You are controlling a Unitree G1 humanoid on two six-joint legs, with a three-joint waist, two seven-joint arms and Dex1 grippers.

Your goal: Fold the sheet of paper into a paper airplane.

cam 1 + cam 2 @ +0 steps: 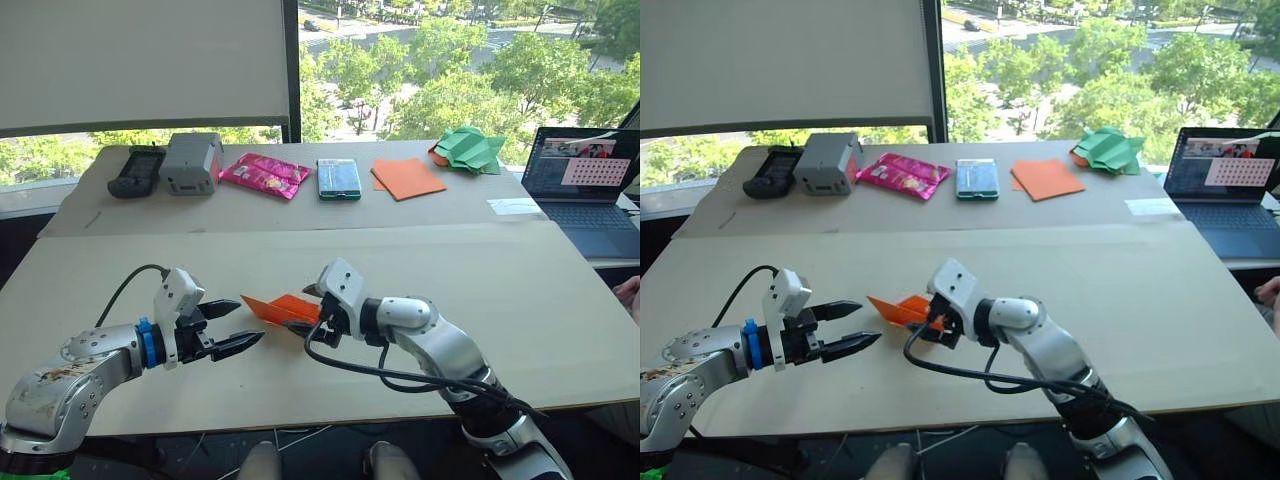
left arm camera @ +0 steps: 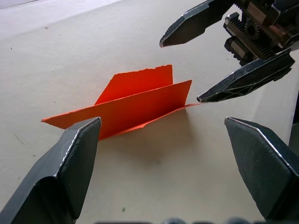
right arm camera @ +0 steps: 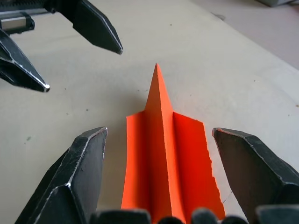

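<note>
The main risk, as I judge it: the paper airplane [image 3: 163, 154] is light and stands on its folds, so a nudge from either arm, or fingers closing off-centre, could flatten a wing or skid it across the table [image 1: 520, 300]. It lies on the table between the right gripper [image 3: 159, 186]'s 2 spread fingers, apart from both, its nose pointing toward the left gripper [image 1: 235, 325]. That gripper's 2 fingers are also parted and empty, just short of the tip.
</note>
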